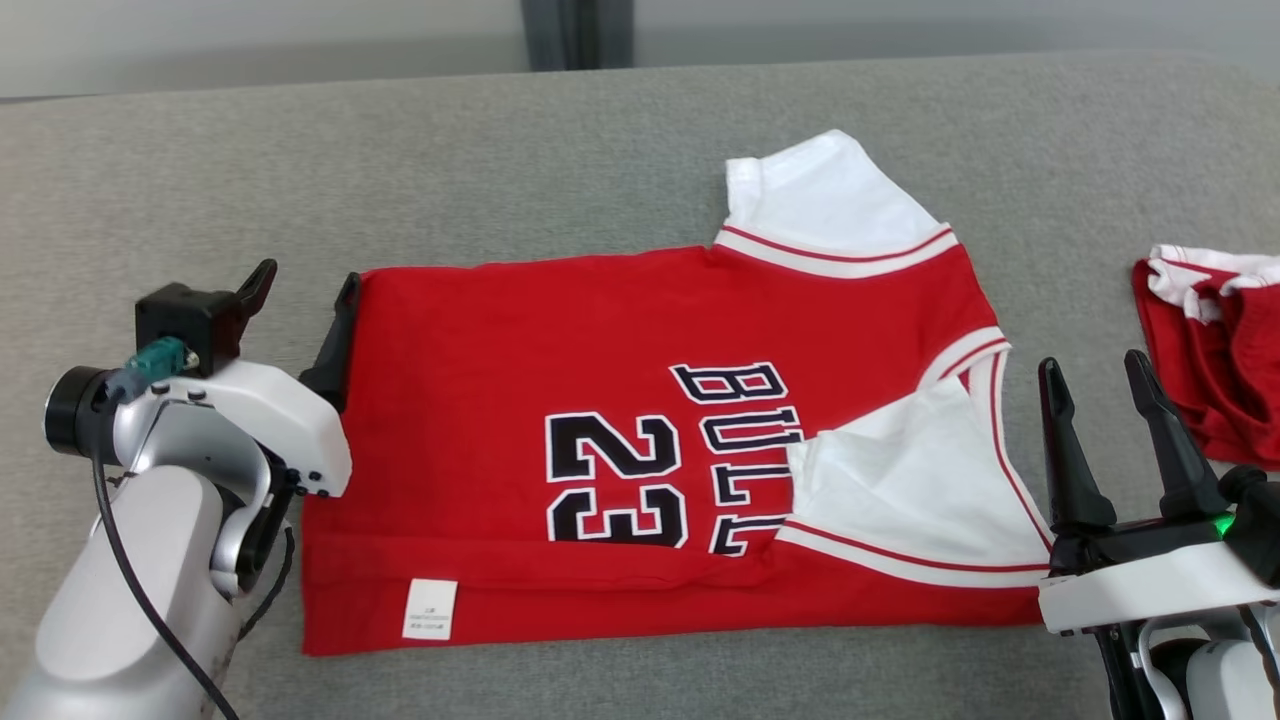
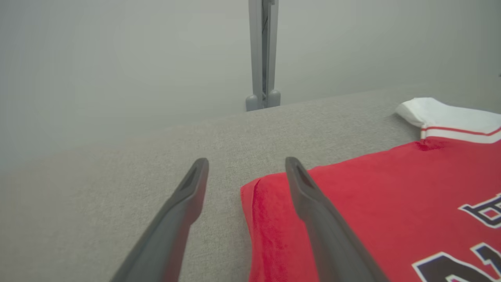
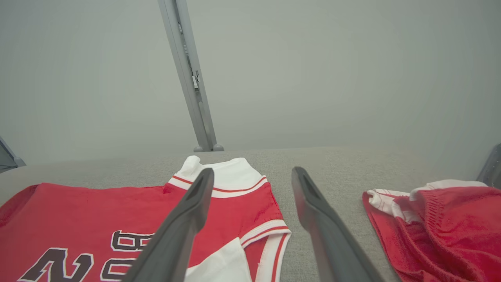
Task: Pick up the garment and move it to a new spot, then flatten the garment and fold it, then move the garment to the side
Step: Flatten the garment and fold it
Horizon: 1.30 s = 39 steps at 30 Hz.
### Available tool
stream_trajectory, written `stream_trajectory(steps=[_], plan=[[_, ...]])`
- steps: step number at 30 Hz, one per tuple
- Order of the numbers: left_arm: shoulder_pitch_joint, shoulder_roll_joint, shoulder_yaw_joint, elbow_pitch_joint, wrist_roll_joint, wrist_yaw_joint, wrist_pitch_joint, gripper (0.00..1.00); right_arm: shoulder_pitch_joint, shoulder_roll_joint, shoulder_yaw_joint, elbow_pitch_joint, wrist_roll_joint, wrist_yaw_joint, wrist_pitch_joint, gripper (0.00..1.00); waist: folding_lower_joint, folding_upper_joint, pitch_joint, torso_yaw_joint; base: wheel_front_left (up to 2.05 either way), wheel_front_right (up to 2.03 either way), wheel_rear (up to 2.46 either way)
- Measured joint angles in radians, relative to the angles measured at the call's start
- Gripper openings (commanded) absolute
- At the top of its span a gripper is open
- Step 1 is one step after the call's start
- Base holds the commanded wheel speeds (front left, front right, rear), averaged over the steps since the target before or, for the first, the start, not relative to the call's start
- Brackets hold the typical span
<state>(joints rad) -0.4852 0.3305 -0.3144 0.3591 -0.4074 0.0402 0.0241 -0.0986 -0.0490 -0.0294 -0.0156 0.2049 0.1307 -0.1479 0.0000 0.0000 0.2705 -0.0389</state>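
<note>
Smooth red jersey (image 1: 600, 340) folded flat (roughly rectangular)

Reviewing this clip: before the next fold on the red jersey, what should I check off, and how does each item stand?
1. Left gripper open and empty: ok, it sits at the hem end.
2. Right gripper open and empty: ok, it sits beside the collar end.
3. Jersey lying flat on the table: ok, with the near long edge folded over.
4. Both sleeves folded in: not ok. The near sleeve lies on the body, but the far sleeve sticks out.
5. Second red garment apart from the jersey: ok, there is a gap of table between them.
6. Left gripper touching the hem: cannot tell.
</note>
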Motion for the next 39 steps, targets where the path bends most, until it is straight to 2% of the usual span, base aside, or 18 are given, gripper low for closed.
stream_trajectory(steps=[5, 10, 12, 13, 14, 19, 23, 27, 28, 30, 31, 35, 39], plan=[[-0.082, 0.003, -0.01, 0.154, -0.042, -0.075, 0.058, 1.0, -0.005, 0.0, 0.003, 0.029, 0.015, 0.0, -0.019, 1.0, 0.0, 0.0, 0.037, -0.039, 0.0, 0.0, 0.0], [-0.143, 0.006, -0.018, 0.263, -0.065, -0.112, 0.085, 1.0, -0.019, 0.0, 0.008, 0.044, 0.016, 0.0, -0.031, 1.0, 0.0, 0.0, 0.071, -0.066, 0.0, 0.0, 0.0], [-0.163, 0.006, -0.02, 0.29, -0.07, -0.12, 0.08, 0.75, -0.024, 0.0, 0.01, 0.049, 0.019, 0.0, -0.037, 1.0, 0.0, 0.0, 0.082, -0.072, 0.0, 0.0, 0.0], [-0.172, 0.006, -0.021, 0.302, -0.071, -0.127, 0.075, 0.44, -0.027, 0.0, 0.009, 0.052, 0.021, 0.0, -0.037, 1.0, 0.0, 0.0, 0.086, -0.074, 0.0, 0.0, 0.0], [-0.181, 0.006, -0.024, 0.313, -0.074, -0.13, 0.071, 0.0, -0.031, 0.0, 0.009, 0.055, 0.024, 0.0, -0.038, 1.0, 0.0, 0.0, 0.09, -0.076, 0.0, 0.0, 0.0], [-0.213, 0.002, -0.034, 0.351, -0.083, -0.145, 0.053, 0.0, -0.078, 0.0, -0.002, 0.067, 0.039, 0.0, -0.037, 1.0, 0.0, 0.0, 0.103, -0.073, 0.0, 0.0, 0.0], [-0.235, -0.003, -0.046, 0.363, -0.086, -0.149, 0.045, 0.0, -0.223, -0.001, -0.025, 0.116, 0.023, 0.0, -0.026, 1.0, 0.0, 0.0, 0.117, -0.066, 0.0, 0.0, 0.0], [-0.274, -0.026, -0.062, 0.357, -0.086, -0.153, 0.037, 0.0, -0.411, -0.018, -0.024, 0.246, 0.019, 0.0, -0.001, 1.0, 0.0, 0.0, 0.138, -0.039, 0.0, 0.0, 0.0], [-0.274, -0.026, -0.062, 0.357, -0.086, -0.153, 0.037, 0.0, -0.411, -0.018, -0.024, 0.246, 0.019, 0.0, -0.001, 1.0, 0.0, 0.0, 0.138, -0.039, 0.0, 0.0, 0.0], [-0.293, -0.043, -0.076, 0.354, -0.084, -0.154, 0.033, 0.0, -0.5, -0.042, -0.024, 0.326, 0.026, 0.0, 0.002, 1.0, 0.0, 0.0, 0.15, -0.017, 0.0, 0.0, 0.0], [-0.315, -0.071, -0.095, 0.35, -0.082, -0.155, 0.026, 0.0, -0.583, -0.075, -0.022, 0.413, 0.024, 0.0, 0.016, 1.0, 0.0, 0.0, 0.164, 0.011, 0.0, 0.0, 0.0], [-0.355, -0.124, -0.132, 0.346, -0.078, -0.162, 0.004, 0.0, -0.734, -0.13, 0.001, 0.572, 0.018, 0.0, 0.053, 1.0, 0.0, 0.0, 0.194, 0.077, 0.0, 0.0, 0.0], [-0.391, -0.167, -0.169, 0.349, -0.078, -0.164, -0.021, 0.0, -0.857, -0.18, 0.037, 0.747, 0.013, 0.0, 0.187, 1.0, 0.0, 0.0, 0.229, 0.145, 0.0, 0.0, 0.0]])
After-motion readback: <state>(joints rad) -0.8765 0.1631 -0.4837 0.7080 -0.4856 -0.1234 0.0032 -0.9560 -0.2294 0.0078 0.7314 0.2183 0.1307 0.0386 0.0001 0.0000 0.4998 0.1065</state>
